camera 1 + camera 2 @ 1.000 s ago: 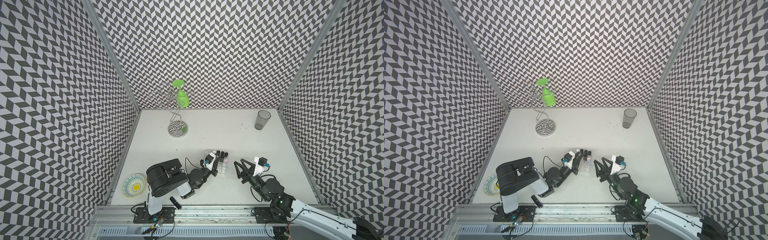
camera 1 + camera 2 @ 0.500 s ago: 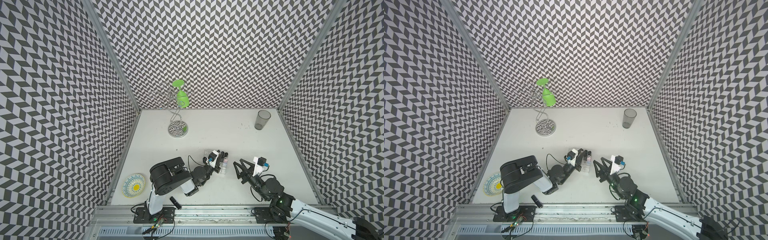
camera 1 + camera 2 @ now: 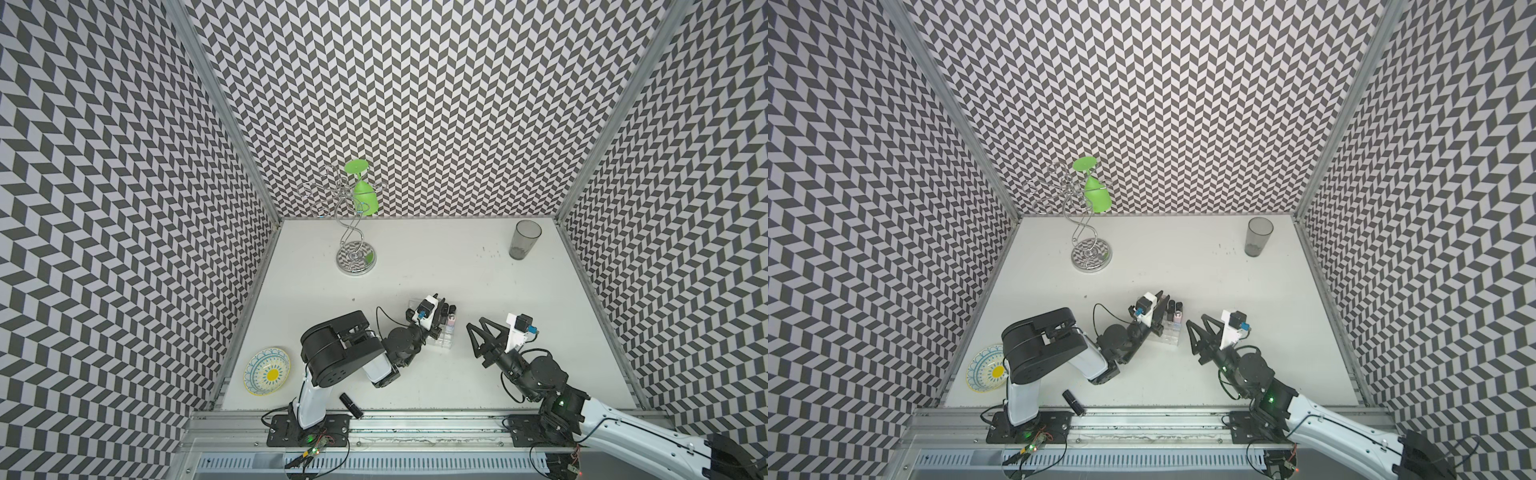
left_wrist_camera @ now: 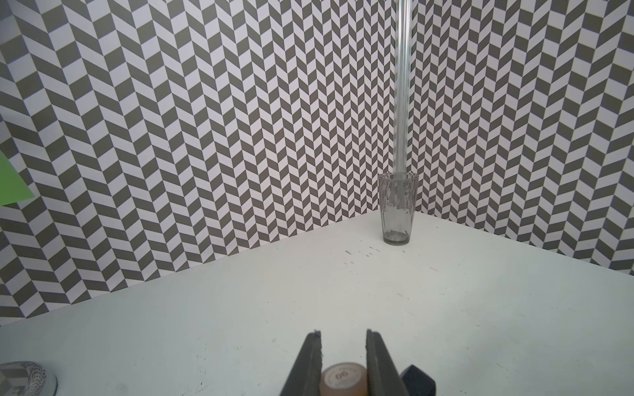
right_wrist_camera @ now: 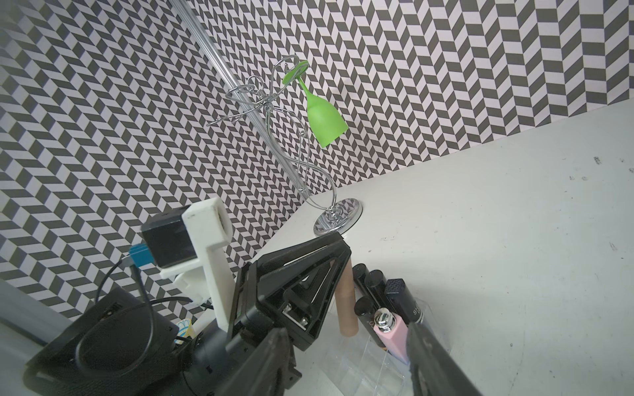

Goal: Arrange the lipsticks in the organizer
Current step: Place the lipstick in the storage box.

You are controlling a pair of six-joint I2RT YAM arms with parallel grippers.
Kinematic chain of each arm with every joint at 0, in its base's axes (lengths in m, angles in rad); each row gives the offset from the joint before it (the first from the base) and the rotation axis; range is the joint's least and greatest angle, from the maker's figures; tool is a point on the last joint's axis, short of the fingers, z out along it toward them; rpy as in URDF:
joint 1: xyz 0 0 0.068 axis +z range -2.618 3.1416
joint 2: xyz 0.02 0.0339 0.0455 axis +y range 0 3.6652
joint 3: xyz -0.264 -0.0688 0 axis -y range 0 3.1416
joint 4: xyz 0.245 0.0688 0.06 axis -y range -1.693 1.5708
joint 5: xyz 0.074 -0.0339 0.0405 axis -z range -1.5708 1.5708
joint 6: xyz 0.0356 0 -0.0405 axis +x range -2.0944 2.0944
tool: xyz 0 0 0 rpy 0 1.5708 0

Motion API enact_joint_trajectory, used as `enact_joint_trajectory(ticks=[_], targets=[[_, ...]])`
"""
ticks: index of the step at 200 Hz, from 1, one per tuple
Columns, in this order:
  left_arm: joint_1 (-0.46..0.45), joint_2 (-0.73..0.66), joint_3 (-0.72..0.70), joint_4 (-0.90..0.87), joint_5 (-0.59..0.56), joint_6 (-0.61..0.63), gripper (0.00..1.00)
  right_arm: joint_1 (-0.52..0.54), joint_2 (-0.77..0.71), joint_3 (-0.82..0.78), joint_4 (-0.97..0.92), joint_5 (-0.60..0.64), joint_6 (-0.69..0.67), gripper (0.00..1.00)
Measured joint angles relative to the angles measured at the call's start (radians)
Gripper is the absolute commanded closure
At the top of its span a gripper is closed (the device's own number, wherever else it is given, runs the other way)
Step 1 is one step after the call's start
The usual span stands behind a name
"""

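Pinching the tan lipstick (image 4: 344, 380) over the organizer (image 5: 360, 367), the left gripper (image 4: 343, 334) hangs above its cells, where other lipsticks (image 5: 375, 284) stand. The right gripper (image 3: 476, 323) is just beside the organizer, jaws spread and empty. The scuffed white table (image 3: 415, 257) under the organizer is walled by chevron-patterned panels (image 3: 415, 104). One black lipstick (image 3: 351, 405) lies well apart from the organizer.

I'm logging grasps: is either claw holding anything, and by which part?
The left claw pinches the tan lipstick by its sides near the upper end. The right claw is open and empty.
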Motion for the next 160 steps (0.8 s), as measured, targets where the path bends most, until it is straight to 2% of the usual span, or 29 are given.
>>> enact_joint_trajectory(ticks=[127,160], targets=[[0.002,0.061,0.048,0.000,0.004,-0.003,1.00,0.000,0.000,0.000,0.000,-0.008,-0.009,0.41],[0.002,0.066,0.051,0.000,0.003,-0.003,0.87,0.000,0.000,0.000,0.000,-0.014,-0.011,0.41]])
